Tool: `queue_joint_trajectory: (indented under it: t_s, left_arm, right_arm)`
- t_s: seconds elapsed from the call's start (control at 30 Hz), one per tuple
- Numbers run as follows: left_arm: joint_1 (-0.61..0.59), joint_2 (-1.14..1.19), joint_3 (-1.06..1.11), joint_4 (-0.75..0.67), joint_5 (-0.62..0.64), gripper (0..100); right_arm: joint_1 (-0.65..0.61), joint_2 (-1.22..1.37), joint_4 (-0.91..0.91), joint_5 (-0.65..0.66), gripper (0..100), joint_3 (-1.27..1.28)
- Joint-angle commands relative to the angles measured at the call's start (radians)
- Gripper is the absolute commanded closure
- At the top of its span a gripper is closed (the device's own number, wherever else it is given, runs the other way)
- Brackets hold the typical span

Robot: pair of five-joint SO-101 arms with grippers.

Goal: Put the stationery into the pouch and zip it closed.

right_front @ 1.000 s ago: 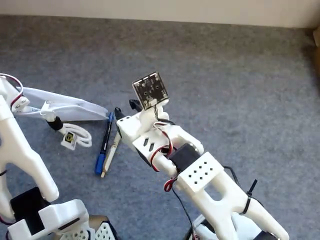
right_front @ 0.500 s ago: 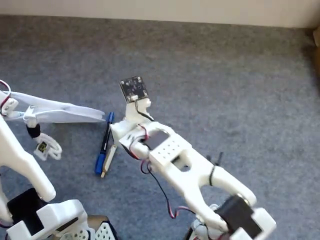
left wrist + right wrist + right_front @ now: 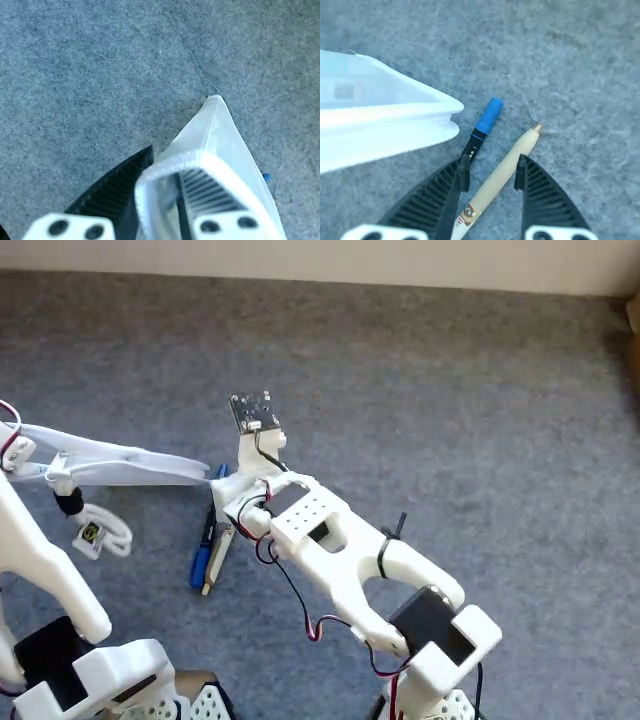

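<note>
The right arm [image 3: 345, 552] is white printed plastic with a perforated panel [image 3: 300, 510], a black servo [image 3: 425, 618], thin red and black cables [image 3: 290, 592] and a black cable tie [image 3: 388, 537]. Its tool [image 3: 492, 167] has black ribbed fingers [image 3: 437, 197].

translucent plastic pouch [image 3: 380, 115], glossy cream pen [image 3: 505, 175], rough grey carpet [image 3: 450, 390].

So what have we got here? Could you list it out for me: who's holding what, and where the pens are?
Surface: grey carpet
Pouch: pouch, white and see-through, held at one end
Left gripper: left gripper, shut on the pouch's rim
Cream pen: cream pen, lying on the carpet between the right gripper's fingers
Right gripper: right gripper, open, straddling the cream pen
Blue pen: blue pen, lying beside the cream pen, near the pouch's tip
</note>
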Motion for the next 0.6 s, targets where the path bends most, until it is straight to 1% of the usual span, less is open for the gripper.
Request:
queue_joint_trajectory:
  t_s: [0.0, 0.13, 0.2, 0.4, 0.57]
  left_arm:
    - [-0.012, -0.008, -0.016, 0.002, 0.009, 92]
    - [-0.012, -0.008, -0.016, 0.002, 0.009, 92]
    - [-0.012, -0.008, -0.016, 0.002, 0.009, 92]
    - [-0.012, -0.008, -0.016, 0.002, 0.009, 92]
    - [-0.012, -0.008, -0.016, 0.002, 0.008, 92]
  right_arm:
    - [0.035, 0.013, 0.007, -0.021, 85.3, -0.087]
    - [0.036, 0.062, 0.008, -0.021, 85.3, -0.119]
    - [0.036, 0.085, 0.038, -0.021, 85.3, -0.147]
    - [0.036, 0.208, 0.209, -0.023, 85.3, -0.318]
    - [0.036, 0.328, 0.394, -0.023, 85.4, -0.484]
